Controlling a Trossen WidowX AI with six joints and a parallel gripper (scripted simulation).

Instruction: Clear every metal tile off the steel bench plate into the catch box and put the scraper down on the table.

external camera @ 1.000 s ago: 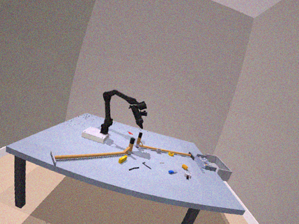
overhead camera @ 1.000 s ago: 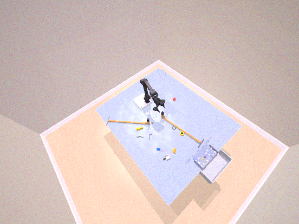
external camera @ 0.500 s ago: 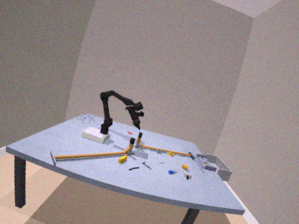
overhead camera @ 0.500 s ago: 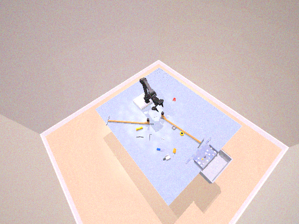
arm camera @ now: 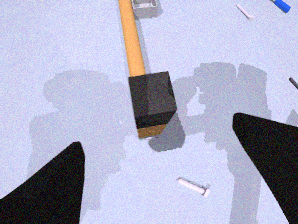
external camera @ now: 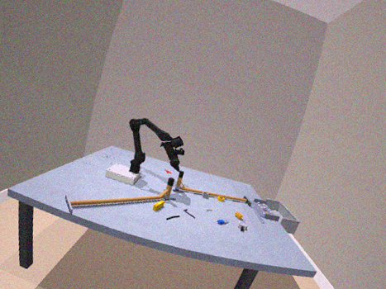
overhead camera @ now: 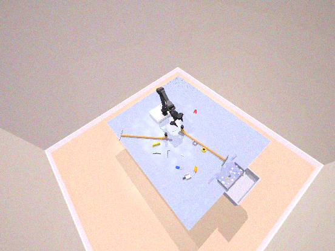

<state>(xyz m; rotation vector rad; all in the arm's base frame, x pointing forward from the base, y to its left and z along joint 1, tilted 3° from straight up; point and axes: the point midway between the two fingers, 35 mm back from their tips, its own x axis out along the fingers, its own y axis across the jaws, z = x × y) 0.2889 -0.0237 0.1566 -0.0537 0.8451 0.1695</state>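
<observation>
Beige-grey walls and a peach floor surround a pale blue worktop (overhead camera: 188,209) (external camera: 199,244). Near its 11 o'clock edge in the top view, a black six-joint arm (overhead camera: 170,104) (external camera: 136,143) stands on a white base block (overhead camera: 157,116) (external camera: 118,175). Its end effector (overhead camera: 178,122) (external camera: 178,171) (arm camera: 161,135) is spread wide with nothing between the fingers, near the black-capped upright grip (overhead camera: 182,128) (external camera: 180,178) (arm camera: 152,100) of 1 scraper. That long scraper (overhead camera: 203,145) (external camera: 214,194) (arm camera: 131,37) runs toward 4 o'clock, its blade end beside the steel bench plate (overhead camera: 224,181) (external camera: 273,217), where small pale tiles (overhead camera: 234,173) lie scattered. The catch box (overhead camera: 232,200) (external camera: 290,225) adjoins the plate's far side. Scraper 2 (overhead camera: 142,137) (external camera: 117,201) points toward 9 o'clock, away from the plate.

Step in hand, as judged: taking up the long scraper; the tiles remain to be cleared. The next move calls for centring the open fingers around the black cap, lowering until they straddle it, then closing firmly. In the wrist view, the cap sits between 2 fingertips but beyond them, toward 12 o'clock; closing here would risk missing it or tipping the grip.
</observation>
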